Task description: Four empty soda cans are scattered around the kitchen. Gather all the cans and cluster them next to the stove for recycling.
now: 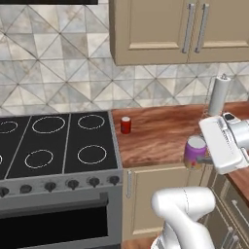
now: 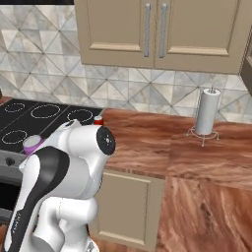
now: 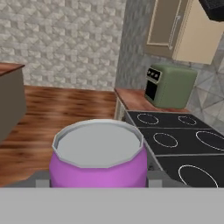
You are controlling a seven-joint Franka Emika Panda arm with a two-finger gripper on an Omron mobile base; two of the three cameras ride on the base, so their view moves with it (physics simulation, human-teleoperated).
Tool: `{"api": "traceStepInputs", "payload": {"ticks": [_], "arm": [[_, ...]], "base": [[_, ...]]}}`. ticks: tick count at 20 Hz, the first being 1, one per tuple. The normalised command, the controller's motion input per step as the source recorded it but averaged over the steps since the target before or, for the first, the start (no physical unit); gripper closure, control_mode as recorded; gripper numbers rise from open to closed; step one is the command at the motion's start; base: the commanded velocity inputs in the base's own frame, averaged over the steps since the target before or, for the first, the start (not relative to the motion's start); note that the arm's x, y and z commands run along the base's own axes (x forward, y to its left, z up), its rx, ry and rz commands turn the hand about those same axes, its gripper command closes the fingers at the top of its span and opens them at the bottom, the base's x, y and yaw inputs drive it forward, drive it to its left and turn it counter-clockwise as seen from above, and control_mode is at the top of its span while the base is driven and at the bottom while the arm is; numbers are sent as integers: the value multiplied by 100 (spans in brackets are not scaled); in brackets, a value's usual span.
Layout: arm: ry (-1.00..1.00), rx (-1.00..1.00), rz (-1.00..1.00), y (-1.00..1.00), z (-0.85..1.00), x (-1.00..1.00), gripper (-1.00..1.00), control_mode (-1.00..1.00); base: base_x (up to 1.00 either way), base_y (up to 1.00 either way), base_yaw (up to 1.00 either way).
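Observation:
My gripper (image 1: pixel 198 158) is shut on a pale purple soda can (image 1: pixel 195 151) with a silver top, held upright over the front edge of the wooden counter (image 1: pixel 160 136), right of the stove (image 1: pixel 58 141). In the hand view the purple can (image 3: pixel 98 162) sits between the two fingertips, with the stove (image 3: pixel 179 144) beyond it. A red soda can (image 1: pixel 126 125) stands on the counter just beside the stove's right edge. In the right base view the purple can (image 2: pixel 33 143) peeks out left of my arm, and the red can (image 2: pixel 98 119) is partly hidden behind it.
A tall white paper-towel roll (image 1: pixel 219 95) stands at the back right of the counter, also seen as the roll (image 2: pixel 207 112). Beige wall cabinets (image 1: pixel 180 29) hang overhead. A green toaster oven (image 3: pixel 170 85) sits on the far counter beyond the stove.

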Motion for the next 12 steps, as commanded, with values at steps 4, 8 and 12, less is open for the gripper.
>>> {"api": "traceStepInputs", "payload": {"ticks": [4, 8, 12], "arm": [[0, 0, 0, 0, 0, 0, 100, 100], [0, 0, 0, 0, 0, 0, 100, 100], [0, 0, 0, 0, 0, 0, 100, 100]], "base": [[48, -26, 10], [33, -28, 9], [25, -27, 7]]}}
